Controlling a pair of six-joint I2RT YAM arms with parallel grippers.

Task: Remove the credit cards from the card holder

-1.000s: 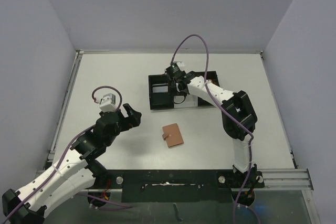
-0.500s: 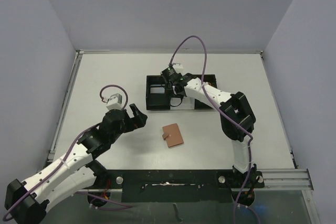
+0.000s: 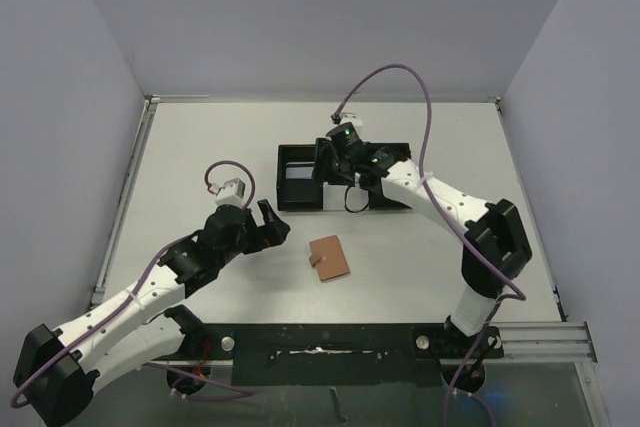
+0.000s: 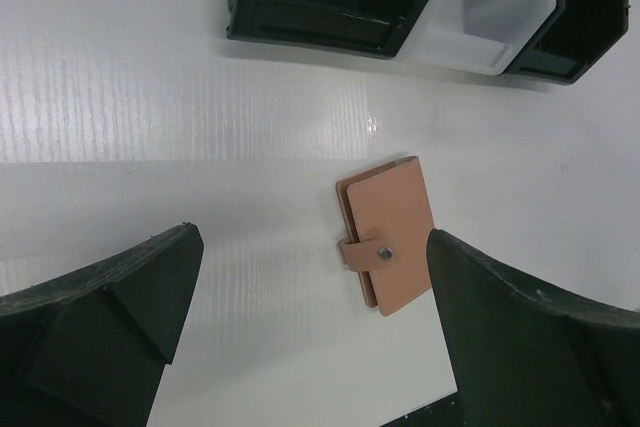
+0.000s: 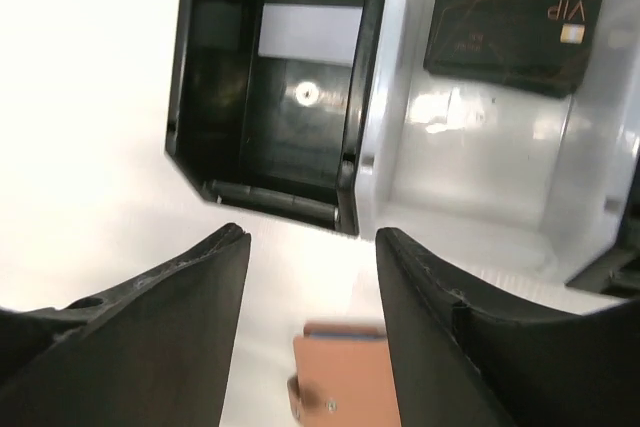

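Note:
The card holder is a tan wallet lying closed, its tab snapped, on the white table; it also shows in the left wrist view and blurred in the right wrist view. A silver-grey card lies in the black tray's left compartment. A black card lies in its white middle compartment. The gold card is out of view. My left gripper is open and empty, just left of the wallet. My right gripper is open and empty above the tray.
The tray stands behind the wallet at mid-table. Its right compartment is mostly hidden under the right arm. Grey walls enclose the table on three sides, and a black rail runs along the near edge.
My left arm has reached right, bringing its open gripper closer to the wallet. My right arm's elbow swung out right and its gripper pulled back over the tray. The tray shifted slightly left.

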